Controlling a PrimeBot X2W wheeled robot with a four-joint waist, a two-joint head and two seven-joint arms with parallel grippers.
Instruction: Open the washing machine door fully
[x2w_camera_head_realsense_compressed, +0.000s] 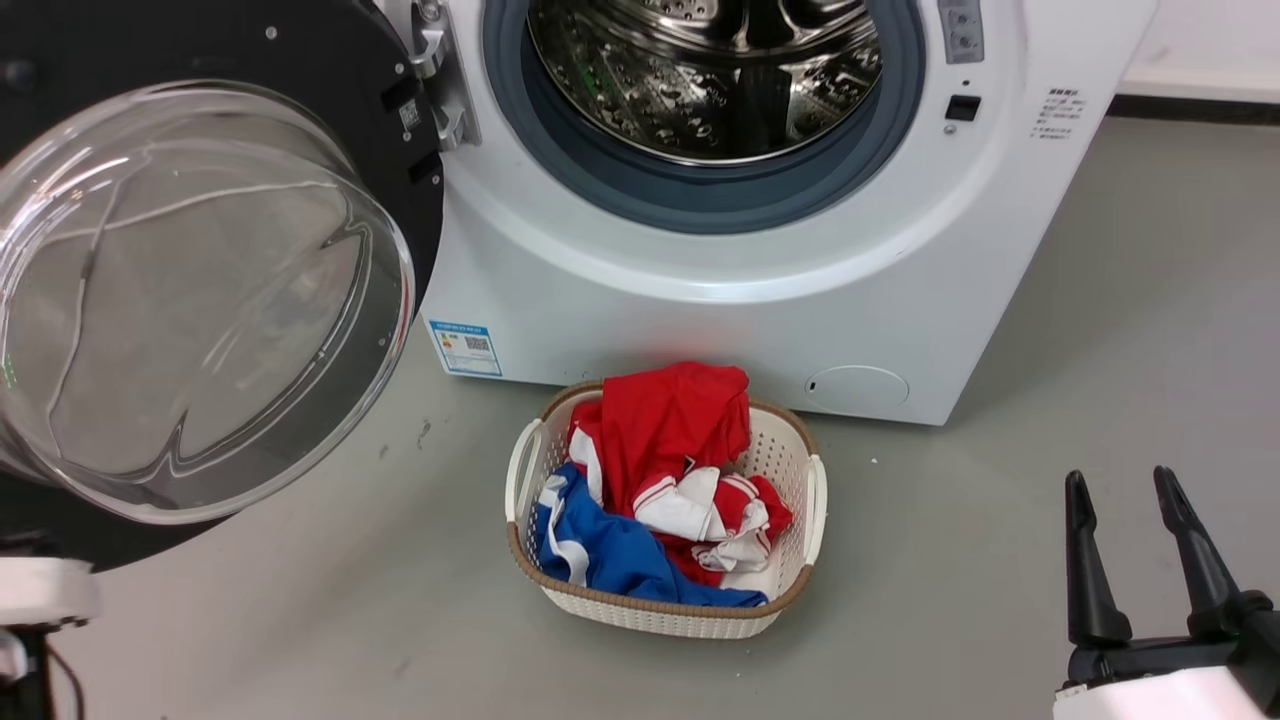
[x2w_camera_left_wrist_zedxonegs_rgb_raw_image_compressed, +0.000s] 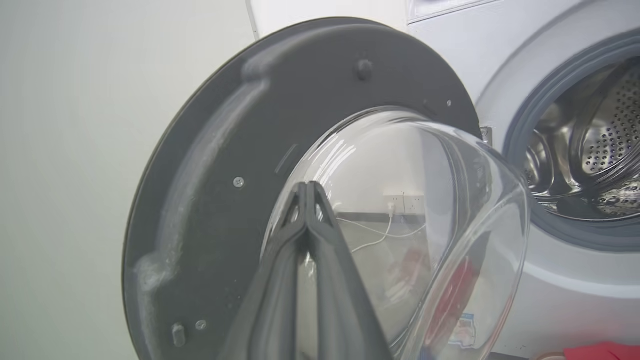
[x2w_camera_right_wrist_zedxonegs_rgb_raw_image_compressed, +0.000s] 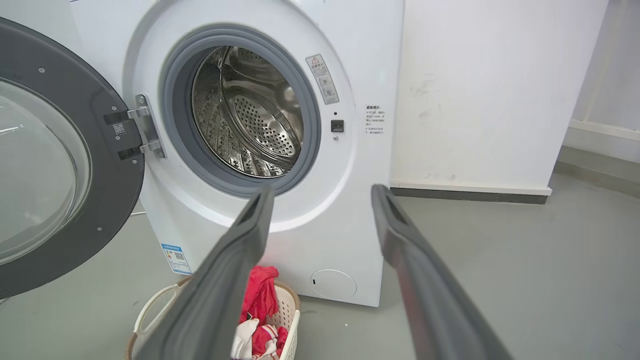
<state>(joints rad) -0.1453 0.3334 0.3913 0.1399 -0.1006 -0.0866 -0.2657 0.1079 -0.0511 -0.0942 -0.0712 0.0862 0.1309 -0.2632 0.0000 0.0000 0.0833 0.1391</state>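
Left gripper, fingers pressed together, faces the washing machine door just ahead, hanging wide open off the washing machine; no further outward push looks due, right gripper spread, well clear

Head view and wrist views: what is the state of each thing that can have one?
washing machine door: open, swung wide.
drum: no laundry visible.
laundry basket: holds red, white and blue clothes.
left hand: shut.
right hand: open, empty.
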